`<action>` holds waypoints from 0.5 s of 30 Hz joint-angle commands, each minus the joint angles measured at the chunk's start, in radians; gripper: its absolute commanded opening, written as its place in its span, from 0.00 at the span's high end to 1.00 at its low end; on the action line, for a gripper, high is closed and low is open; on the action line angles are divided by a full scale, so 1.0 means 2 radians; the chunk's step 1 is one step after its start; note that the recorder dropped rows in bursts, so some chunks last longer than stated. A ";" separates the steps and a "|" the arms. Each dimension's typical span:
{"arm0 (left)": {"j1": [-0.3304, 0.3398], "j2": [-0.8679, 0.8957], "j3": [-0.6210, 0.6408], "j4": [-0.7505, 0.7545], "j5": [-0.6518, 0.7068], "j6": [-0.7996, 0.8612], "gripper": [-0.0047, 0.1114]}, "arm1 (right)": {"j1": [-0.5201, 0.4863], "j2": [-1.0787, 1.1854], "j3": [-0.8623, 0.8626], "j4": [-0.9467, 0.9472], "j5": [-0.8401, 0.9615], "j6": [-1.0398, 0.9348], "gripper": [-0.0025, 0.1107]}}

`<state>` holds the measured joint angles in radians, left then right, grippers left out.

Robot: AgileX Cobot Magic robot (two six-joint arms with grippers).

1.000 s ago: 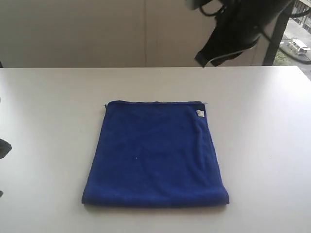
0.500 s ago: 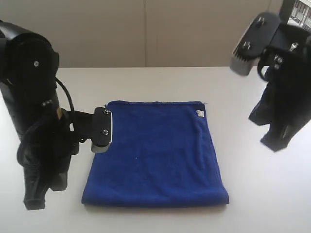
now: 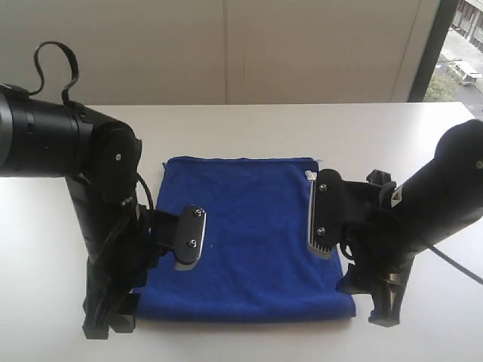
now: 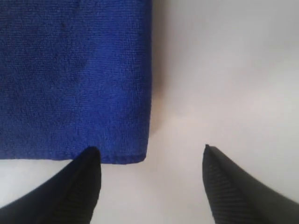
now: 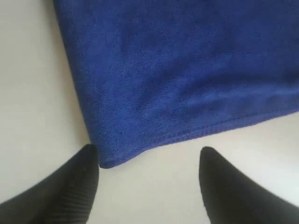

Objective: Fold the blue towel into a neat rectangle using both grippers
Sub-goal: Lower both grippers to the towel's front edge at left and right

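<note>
The blue towel (image 3: 249, 226) lies flat on the white table (image 3: 407, 136) as a folded rectangle, with a small white tag (image 3: 310, 176) at its far right corner. My left gripper (image 3: 111, 326) points down at the towel's near left corner. In the left wrist view its fingers (image 4: 79, 186) stand wide apart, open (image 4: 150, 151), and the towel corner (image 4: 70, 70) sits just ahead of them. My right gripper (image 3: 381, 313) is down at the near right corner. It is also open (image 5: 149, 151), with the towel's corner (image 5: 177, 70) beside one fingertip. Neither holds anything.
A beige wall (image 3: 226, 53) rises behind the table's far edge. A dark window frame (image 3: 426, 53) stands at the back right. Bare tabletop shows on both sides of the towel and beyond it.
Both arms have swung in from the sides and come down to the towel's near corners. A second ago both were higher over the table. The towel has not moved.
</note>
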<state>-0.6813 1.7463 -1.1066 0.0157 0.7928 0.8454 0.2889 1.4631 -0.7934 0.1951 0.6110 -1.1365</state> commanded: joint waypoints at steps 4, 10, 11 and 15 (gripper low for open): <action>0.001 0.000 0.048 0.000 -0.076 0.004 0.38 | 0.001 0.028 0.008 0.006 -0.017 -0.019 0.45; 0.001 0.000 0.058 0.000 -0.098 0.011 0.38 | 0.001 0.052 0.008 0.009 -0.018 -0.038 0.45; 0.001 0.000 0.058 0.000 -0.098 0.011 0.38 | 0.001 0.055 0.008 0.009 -0.017 -0.044 0.45; 0.001 0.000 0.059 0.000 -0.105 0.011 0.38 | 0.001 0.067 0.008 0.009 -0.019 -0.057 0.45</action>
<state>-0.6813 1.7480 -0.9990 0.0181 0.5820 0.8650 0.2889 1.5857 -0.7817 0.2049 0.5813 -1.2191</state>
